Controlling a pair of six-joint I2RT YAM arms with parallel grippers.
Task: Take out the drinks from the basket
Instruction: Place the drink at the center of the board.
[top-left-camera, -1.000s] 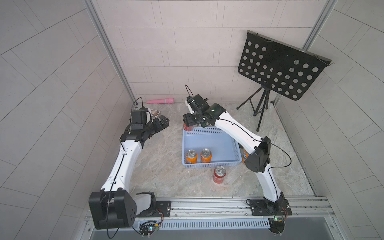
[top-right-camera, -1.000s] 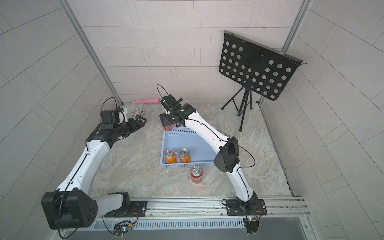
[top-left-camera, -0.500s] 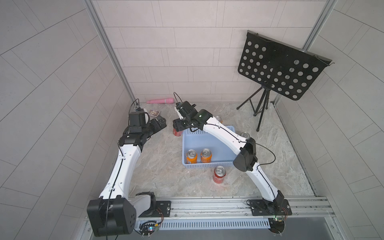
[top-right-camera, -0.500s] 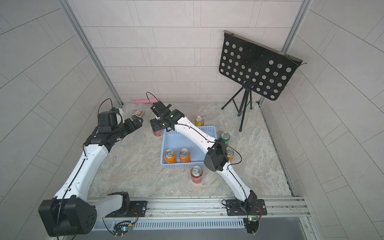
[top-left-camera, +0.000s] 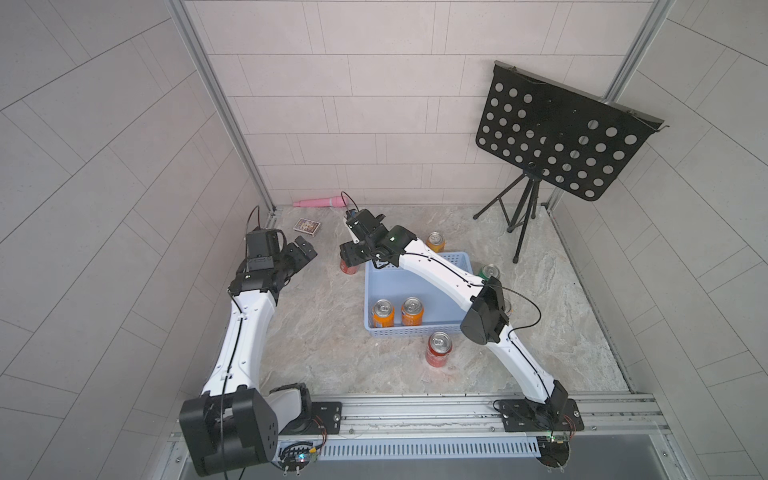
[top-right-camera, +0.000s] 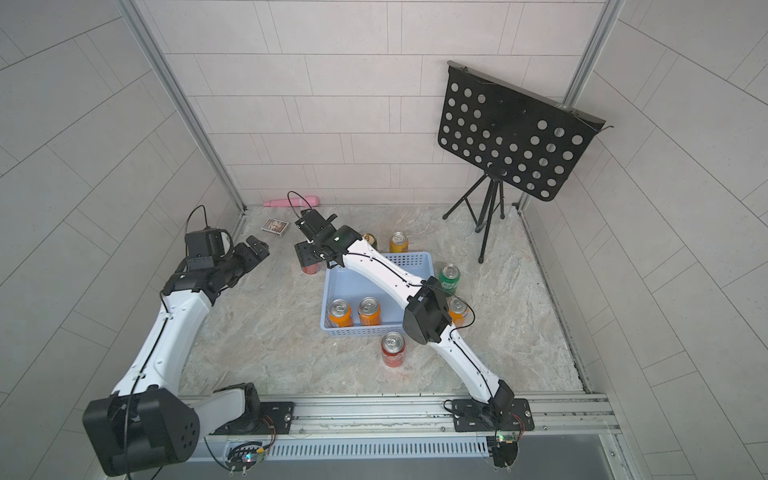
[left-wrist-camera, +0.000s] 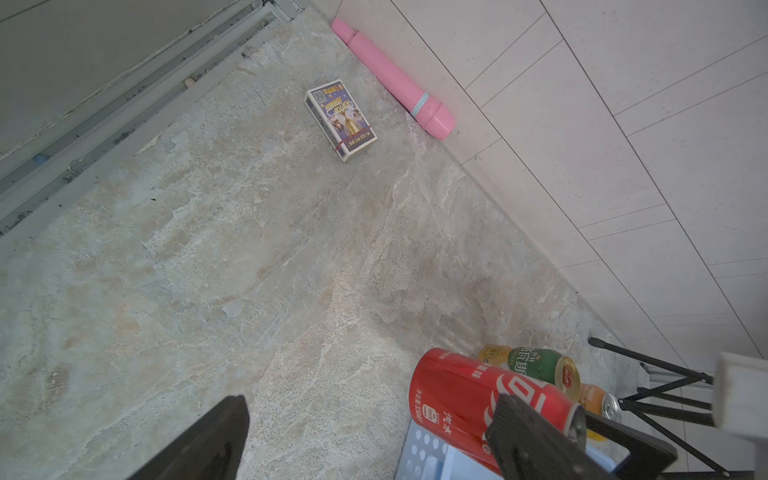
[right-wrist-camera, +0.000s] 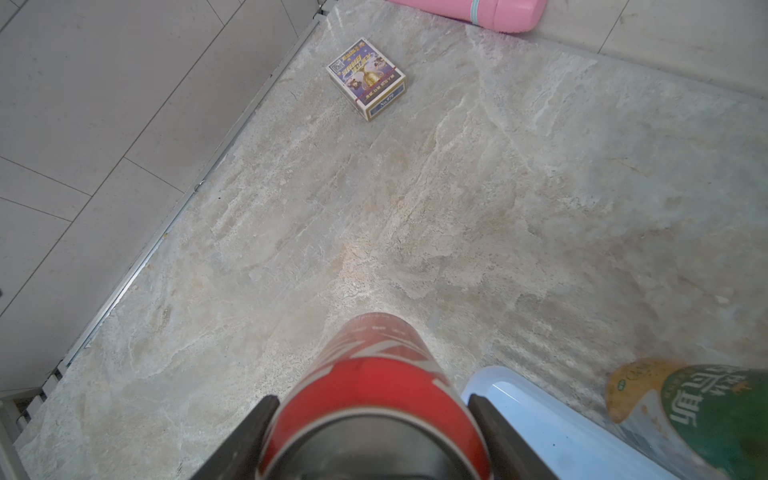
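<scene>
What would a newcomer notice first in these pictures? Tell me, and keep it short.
The right arm reaches over the light-blue basket, jaws closed on a red can just outside its far corner. Two orange cans stand inside near the front wall, and a black perforated music stand looms at the back.

Red can (right-wrist-camera: 374, 374), light-blue basket (top-left-camera: 415, 330)
</scene>
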